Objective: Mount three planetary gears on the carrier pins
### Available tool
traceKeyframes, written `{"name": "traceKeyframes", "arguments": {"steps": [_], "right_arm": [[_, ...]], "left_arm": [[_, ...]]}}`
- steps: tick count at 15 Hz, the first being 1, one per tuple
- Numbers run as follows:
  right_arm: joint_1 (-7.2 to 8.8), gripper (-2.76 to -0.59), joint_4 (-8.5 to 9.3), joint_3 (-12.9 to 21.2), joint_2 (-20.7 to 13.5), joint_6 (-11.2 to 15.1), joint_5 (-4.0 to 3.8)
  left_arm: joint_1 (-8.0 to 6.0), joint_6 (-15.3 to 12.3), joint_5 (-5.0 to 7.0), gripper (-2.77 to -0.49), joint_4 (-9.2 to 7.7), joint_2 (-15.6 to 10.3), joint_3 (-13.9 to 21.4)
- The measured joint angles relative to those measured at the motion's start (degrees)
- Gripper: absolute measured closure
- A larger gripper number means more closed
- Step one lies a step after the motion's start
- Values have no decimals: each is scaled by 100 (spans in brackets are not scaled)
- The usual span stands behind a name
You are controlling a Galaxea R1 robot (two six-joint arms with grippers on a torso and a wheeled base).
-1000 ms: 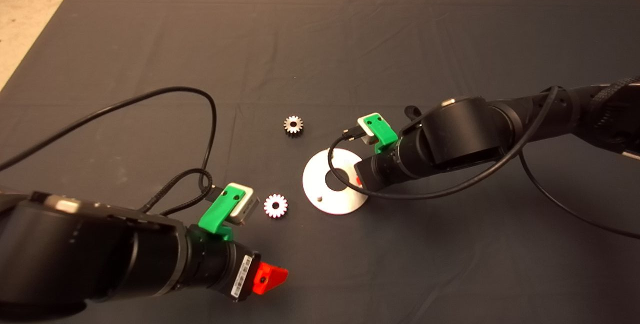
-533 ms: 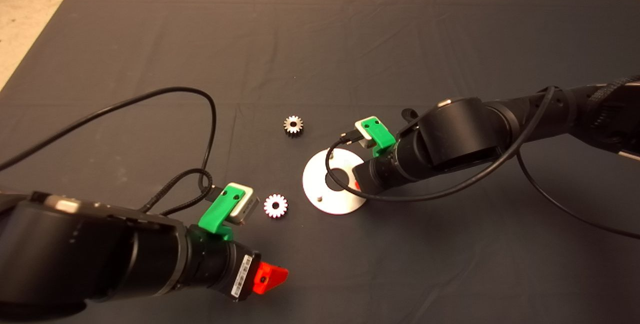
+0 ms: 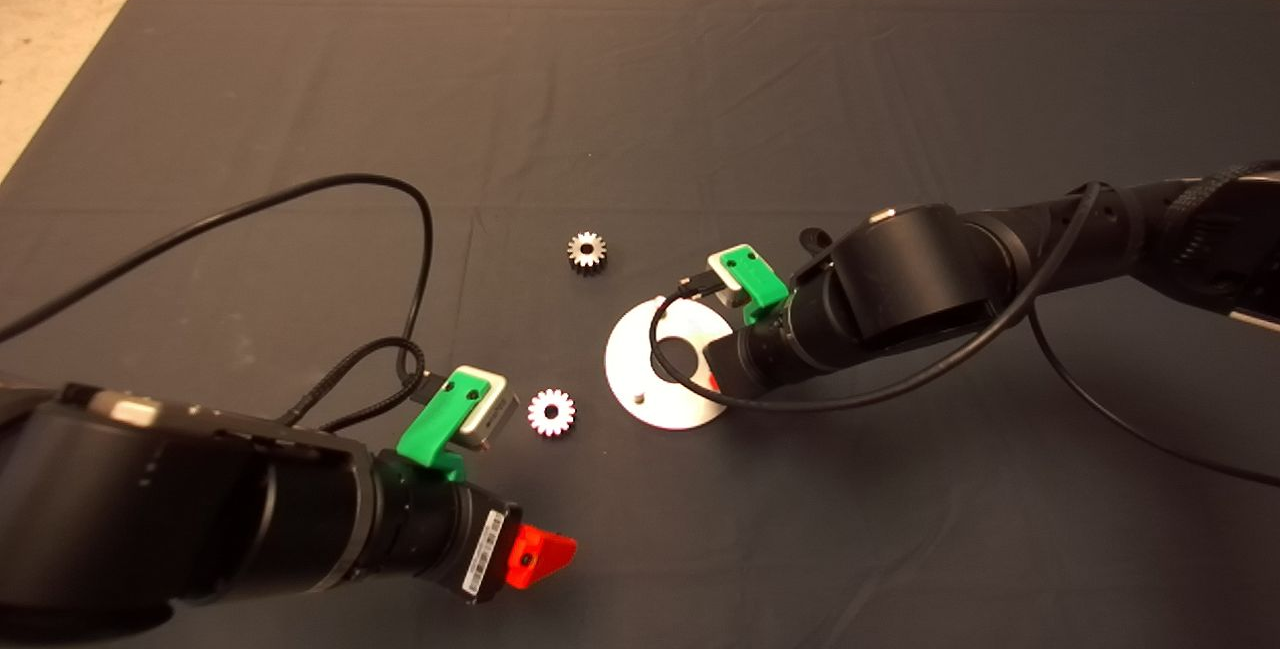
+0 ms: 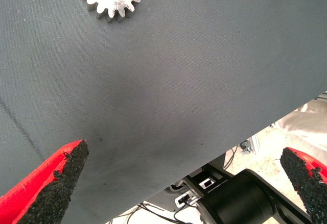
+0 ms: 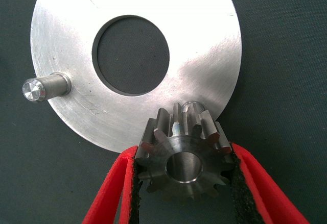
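Silvery toothed planetary gears lie loose at centre of my head view, one (image 3: 587, 252) above the shiny round pinned disc (image 3: 640, 369), one (image 3: 551, 412) left of it. Left wrist: my left gripper (image 4: 189, 183) gapes wide over bare mat, empty. Right wrist: my right gripper (image 5: 184, 183) pinches a third gear (image 5: 184, 160) over the disc's rim, one pin (image 5: 45, 87) at left.

A robotics lab bench — dark mat (image 3: 640, 79), bare concrete floor (image 3: 60, 39), loose cables (image 3: 300, 191).
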Motion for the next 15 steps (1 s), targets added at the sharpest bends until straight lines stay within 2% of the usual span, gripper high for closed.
{"name": "traceKeyframes", "arguments": {"steps": [4,9,15], "right_arm": [[4,-97,16,-24,9,-2,-2],[67,-97,151,-193,15,-5,68],[83,-97,165,-254,24,-6,83]], "left_arm": [[0,0,0,-275,0,2,0],[0,0,-1,-275,0,0,0],[0,0,-1,-275,0,0,0]]}}
